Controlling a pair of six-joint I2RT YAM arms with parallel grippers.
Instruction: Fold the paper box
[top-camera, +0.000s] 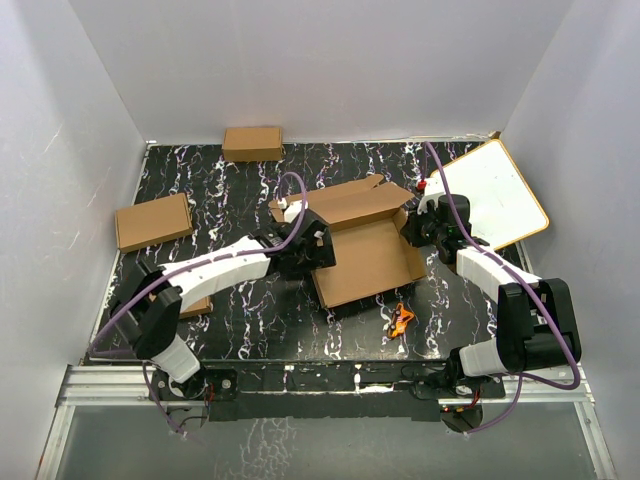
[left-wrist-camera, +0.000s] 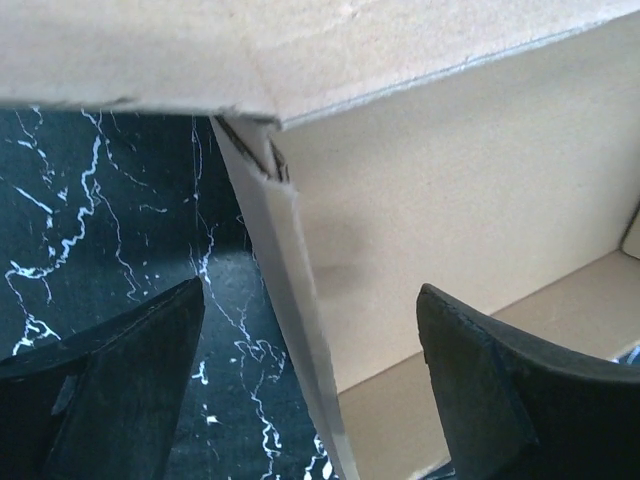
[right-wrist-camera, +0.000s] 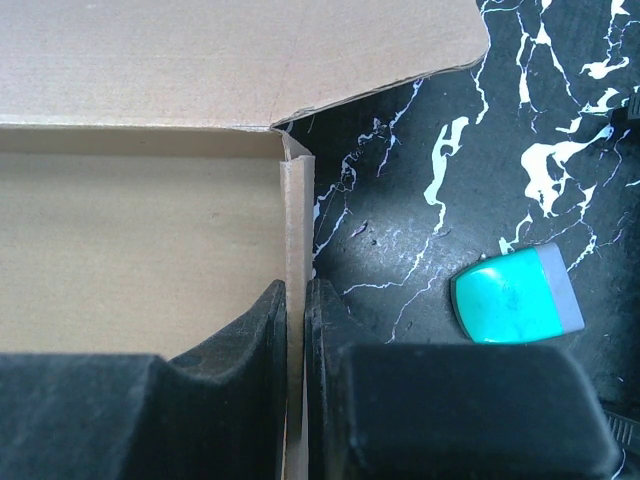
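The paper box (top-camera: 365, 250) lies partly folded in the middle of the black marbled table, its back flap (top-camera: 345, 200) raised. In the left wrist view its left side wall (left-wrist-camera: 290, 300) stands upright between my left gripper's (left-wrist-camera: 312, 290) wide-open fingers, which do not touch it. My left gripper (top-camera: 318, 250) is at the box's left edge. My right gripper (top-camera: 412, 225) is at the right edge. It is shut on the thin right side wall (right-wrist-camera: 297, 220), one finger inside the box and one outside (right-wrist-camera: 297, 285).
Small ready-made cardboard boxes sit at the back (top-camera: 252, 143), at the left (top-camera: 153, 221) and under the left arm (top-camera: 197, 306). A white board with a tan rim (top-camera: 497, 195) leans at the right. An orange object (top-camera: 400, 320) lies near the front; a teal object (right-wrist-camera: 515, 295) is beside the right gripper.
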